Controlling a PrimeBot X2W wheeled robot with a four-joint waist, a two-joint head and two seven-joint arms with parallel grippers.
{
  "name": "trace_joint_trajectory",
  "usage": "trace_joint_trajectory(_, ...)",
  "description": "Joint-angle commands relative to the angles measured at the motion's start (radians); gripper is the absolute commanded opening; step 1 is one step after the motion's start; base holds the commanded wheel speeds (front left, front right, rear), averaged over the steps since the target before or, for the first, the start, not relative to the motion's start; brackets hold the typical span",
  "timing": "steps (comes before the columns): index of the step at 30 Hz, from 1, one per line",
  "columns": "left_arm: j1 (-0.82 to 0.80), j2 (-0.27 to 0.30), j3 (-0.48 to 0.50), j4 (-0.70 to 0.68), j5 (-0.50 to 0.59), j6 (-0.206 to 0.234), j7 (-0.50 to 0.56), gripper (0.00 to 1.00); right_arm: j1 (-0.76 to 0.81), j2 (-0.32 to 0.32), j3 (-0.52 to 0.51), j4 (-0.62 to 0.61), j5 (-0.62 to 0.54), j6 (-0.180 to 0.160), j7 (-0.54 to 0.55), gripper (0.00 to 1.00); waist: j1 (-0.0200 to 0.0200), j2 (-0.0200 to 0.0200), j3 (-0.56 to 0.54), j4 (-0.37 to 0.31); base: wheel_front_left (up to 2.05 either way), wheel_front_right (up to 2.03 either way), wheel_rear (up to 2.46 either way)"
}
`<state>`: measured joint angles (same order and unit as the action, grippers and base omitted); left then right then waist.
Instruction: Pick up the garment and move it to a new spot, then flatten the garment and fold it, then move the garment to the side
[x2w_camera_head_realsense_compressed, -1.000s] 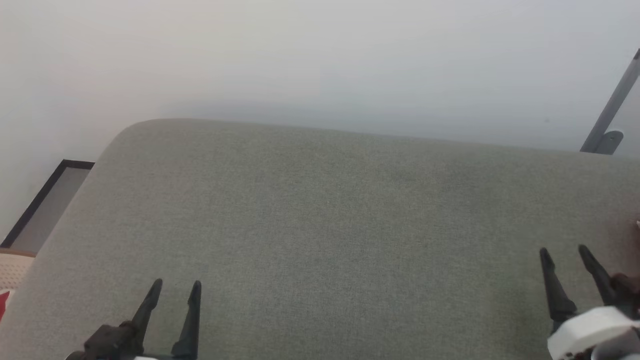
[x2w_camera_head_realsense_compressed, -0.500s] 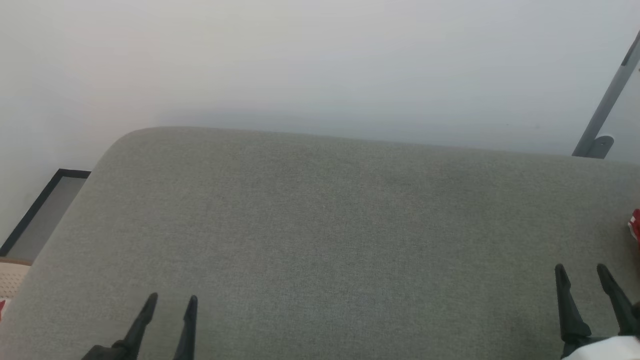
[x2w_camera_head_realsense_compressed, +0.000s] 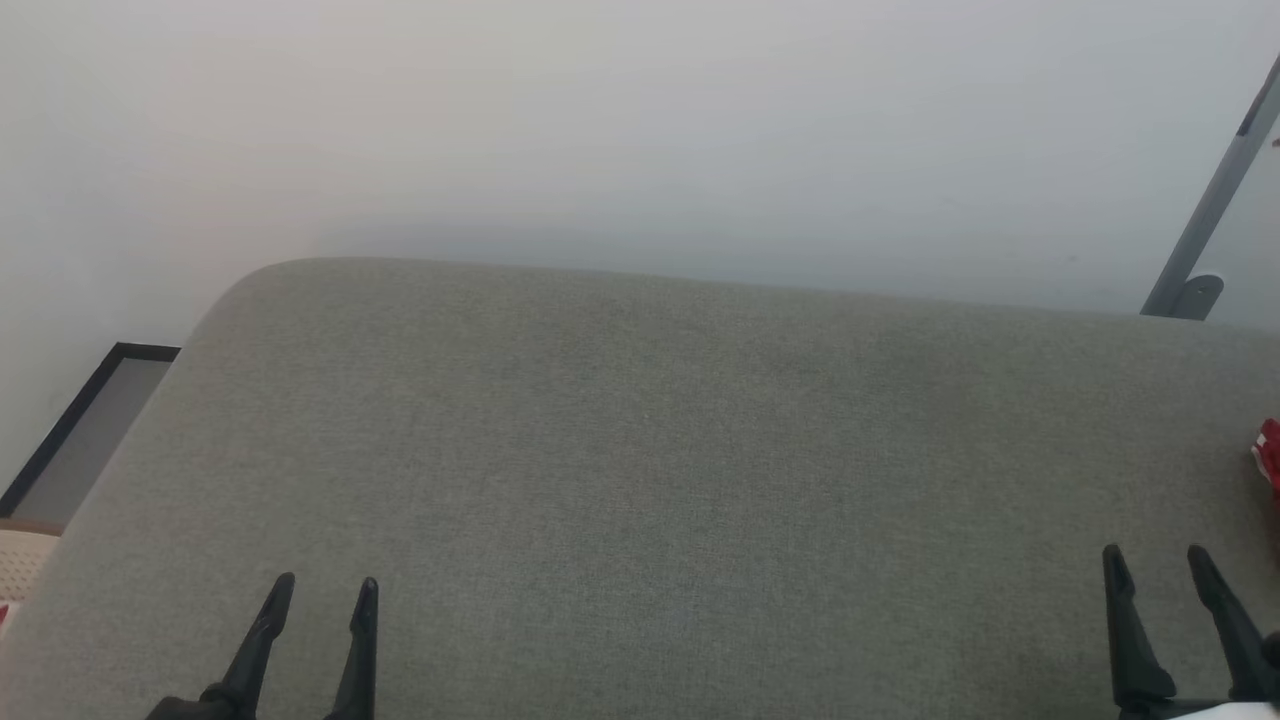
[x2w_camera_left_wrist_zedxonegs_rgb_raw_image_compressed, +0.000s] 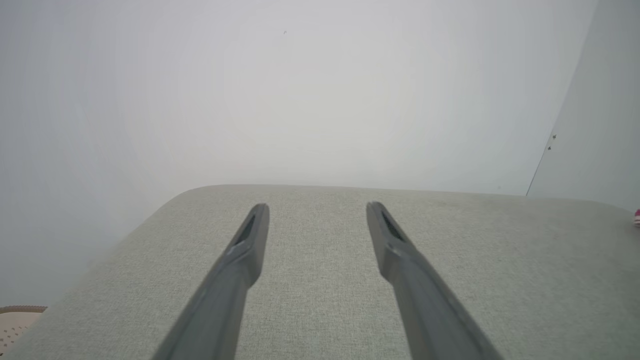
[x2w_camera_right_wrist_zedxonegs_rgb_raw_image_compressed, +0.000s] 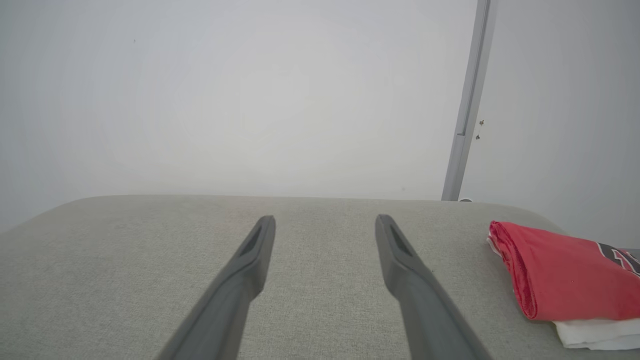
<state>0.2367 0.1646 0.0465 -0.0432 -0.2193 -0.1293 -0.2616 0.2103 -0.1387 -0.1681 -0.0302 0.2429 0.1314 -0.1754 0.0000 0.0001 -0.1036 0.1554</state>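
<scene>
Near the grey cushion's (x2w_camera_head_realsense_compressed: 640, 450) right edge lies the folded garment (x2w_camera_right_wrist_zedxonegs_rgb_raw_image_compressed: 565, 275), left gripper (x2w_camera_head_realsense_compressed: 327, 580) and right gripper (x2w_camera_head_realsense_compressed: 1152, 550) well apart, jaws wide.

The left gripper (x2w_camera_head_realsense_compressed: 325, 585) and right gripper (x2w_camera_head_realsense_compressed: 1152, 555) each have two long, dark, tapering fingers (x2w_camera_left_wrist_zedxonegs_rgb_raw_image_compressed: 240, 270) with a narrow slot near each tip; a white cover (x2w_camera_head_realsense_compressed: 1225, 712) backs the right one.

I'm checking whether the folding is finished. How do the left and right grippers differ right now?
The left gripper hangs over bare grey cushion, while the right gripper is close beside the folded garment. In the head view the left gripper's fingers lean rightward, the right gripper's leftward. Shared: both are open, empty and point toward the wall.
</scene>
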Motion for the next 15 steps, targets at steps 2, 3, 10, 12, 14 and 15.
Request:
trace_joint_trajectory(2, 0.007, 0.0, 0.002, -0.001, 0.003, -0.002, -0.004, 1.0, 0.01, 0.005, 0.002, -0.007, -0.005, -0.002, 0.003, 1.0, 0.0, -0.0001, 0.001, -0.001, 0.0, 0.0, 0.0)
trace_joint_trajectory(3, 0.007, 0.001, 0.001, 0.002, 0.001, -0.002, -0.004, 1.0, 0.01, 0.006, 0.004, -0.008, -0.006, -0.002, 0.003, 1.0, 0.0, -0.0001, 0.001, -0.001, 0.0, 0.0, 0.0)
trace_joint_trajectory(10, 0.005, -0.003, 0.005, 0.001, -0.004, -0.002, -0.004, 1.0, 0.0, 0.004, 0.011, -0.003, 0.004, -0.002, 0.007, 1.0, 0.0, -0.0001, 0.005, -0.004, 0.0, 0.0, 0.0)
trace_joint_trajectory(12, 0.003, -0.004, 0.005, 0.001, -0.004, -0.002, -0.004, 1.0, -0.003, 0.002, 0.013, -0.002, 0.007, -0.002, 0.005, 1.0, 0.0, -0.0001, 0.008, -0.004, 0.0, 0.0, 0.0)
trace_joint_trajectory(14, 0.002, -0.007, 0.008, 0.001, -0.005, -0.002, -0.004, 1.0, -0.005, 0.001, 0.016, -0.001, 0.01, -0.002, 0.006, 1.0, 0.0, -0.0001, 0.009, -0.005, 0.0, 0.0, 0.0)
trace_joint_trajectory(15, 0.004, -0.011, 0.013, -0.001, -0.008, -0.002, -0.004, 1.0, -0.005, 0.001, 0.018, 0.001, 0.01, -0.002, 0.006, 1.0, 0.0, -0.0001, 0.008, -0.005, 0.0, 0.0, 0.0)
